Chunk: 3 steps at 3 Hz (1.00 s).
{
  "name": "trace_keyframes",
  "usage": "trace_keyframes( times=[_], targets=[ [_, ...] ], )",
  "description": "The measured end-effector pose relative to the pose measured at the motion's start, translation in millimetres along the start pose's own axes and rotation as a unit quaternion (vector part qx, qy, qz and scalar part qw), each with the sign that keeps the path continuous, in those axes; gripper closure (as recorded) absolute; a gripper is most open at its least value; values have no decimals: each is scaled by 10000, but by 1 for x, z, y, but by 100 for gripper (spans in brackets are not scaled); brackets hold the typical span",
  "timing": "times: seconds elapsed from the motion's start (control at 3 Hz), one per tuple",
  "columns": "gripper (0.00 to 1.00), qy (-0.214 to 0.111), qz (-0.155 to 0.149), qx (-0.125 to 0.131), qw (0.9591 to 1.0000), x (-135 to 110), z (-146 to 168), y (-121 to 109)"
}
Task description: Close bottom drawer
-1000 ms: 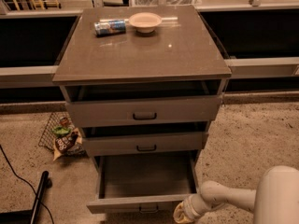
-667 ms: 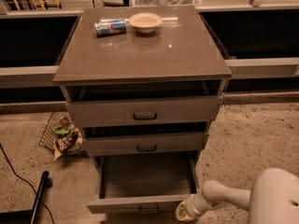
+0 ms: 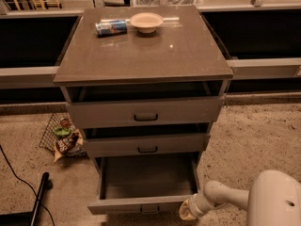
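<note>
Beside the open bottom drawer's (image 3: 141,204) front edge hovers the gripper (image 3: 188,210).

Bare floor (image 3: 256,140) surrounds the claw (image 3: 189,210) beside the open bottom drawer (image 3: 141,204).

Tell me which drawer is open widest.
The bottom drawer, inside exposed; middle drawer and top drawer barely protrude. The gripper is by its front right corner.
</note>
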State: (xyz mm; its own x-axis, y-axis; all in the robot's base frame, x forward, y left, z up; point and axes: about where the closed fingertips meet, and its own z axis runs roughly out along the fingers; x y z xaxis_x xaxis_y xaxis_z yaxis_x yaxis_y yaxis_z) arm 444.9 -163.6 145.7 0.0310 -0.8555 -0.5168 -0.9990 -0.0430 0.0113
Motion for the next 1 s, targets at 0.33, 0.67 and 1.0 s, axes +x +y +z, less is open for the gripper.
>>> trace_keyframes(
  times=[0.33, 0.67, 1.0],
  targets=[
    [6, 0, 0, 0, 10000, 0, 0, 0],
    [0, 0, 0, -1, 10000, 0, 0, 0],
    [0, -1, -1, 0, 10000, 0, 0, 0]
  ],
)
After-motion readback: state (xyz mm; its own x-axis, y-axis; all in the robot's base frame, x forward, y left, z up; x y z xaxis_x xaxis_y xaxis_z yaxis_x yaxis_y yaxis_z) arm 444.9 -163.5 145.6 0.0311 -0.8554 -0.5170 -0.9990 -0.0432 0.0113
